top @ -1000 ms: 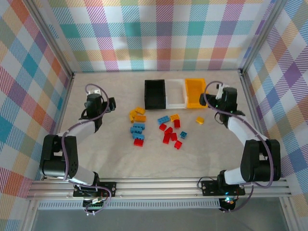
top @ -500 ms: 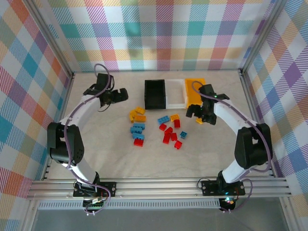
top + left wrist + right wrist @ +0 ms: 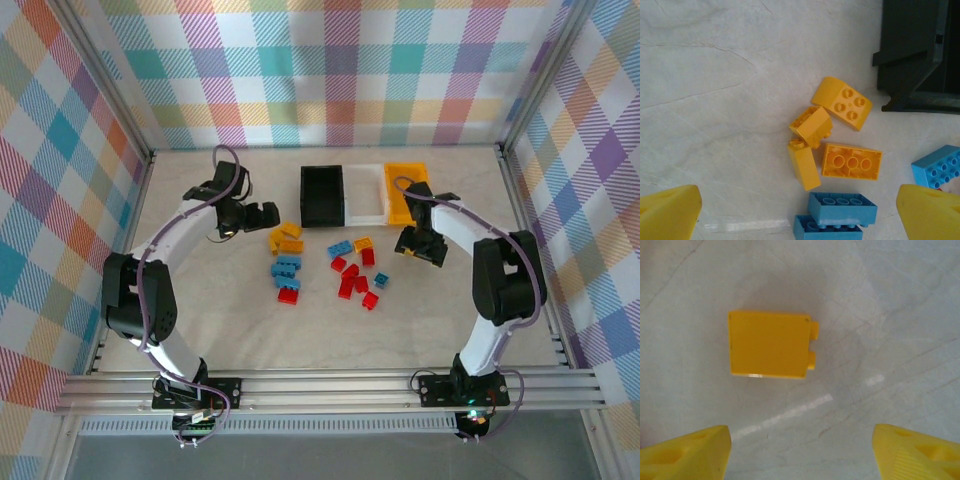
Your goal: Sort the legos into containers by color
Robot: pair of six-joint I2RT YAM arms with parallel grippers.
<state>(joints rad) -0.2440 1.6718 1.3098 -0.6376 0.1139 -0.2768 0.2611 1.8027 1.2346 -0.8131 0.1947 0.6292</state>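
Observation:
Legos lie mid-table: a yellow cluster [image 3: 287, 238], blue bricks [image 3: 286, 267], a red brick [image 3: 288, 293] and a red group [image 3: 355, 280]. The black [image 3: 322, 195], white [image 3: 365, 212] and orange [image 3: 405, 190] containers stand joined behind them. My left gripper [image 3: 262, 213] hovers open beside the yellow cluster [image 3: 842, 102]; two stacked blue bricks [image 3: 840, 210] lie between its fingertips [image 3: 670, 212]. My right gripper [image 3: 420, 248] is open low over the table. A lone yellow brick [image 3: 770, 344] lies on its side just ahead of that gripper's fingertips [image 3: 685, 452], untouched.
Metal frame rails and plaid walls close in the table on three sides. A corner of the black bin [image 3: 917, 50] is near the left gripper. A blue brick [image 3: 341, 248] and a yellow one [image 3: 363, 243] lie between the two arms.
Both arms swung in from the sides. The left gripper came beside the yellow cluster. The right gripper dropped over the lone yellow brick and its jaws narrowed a little.

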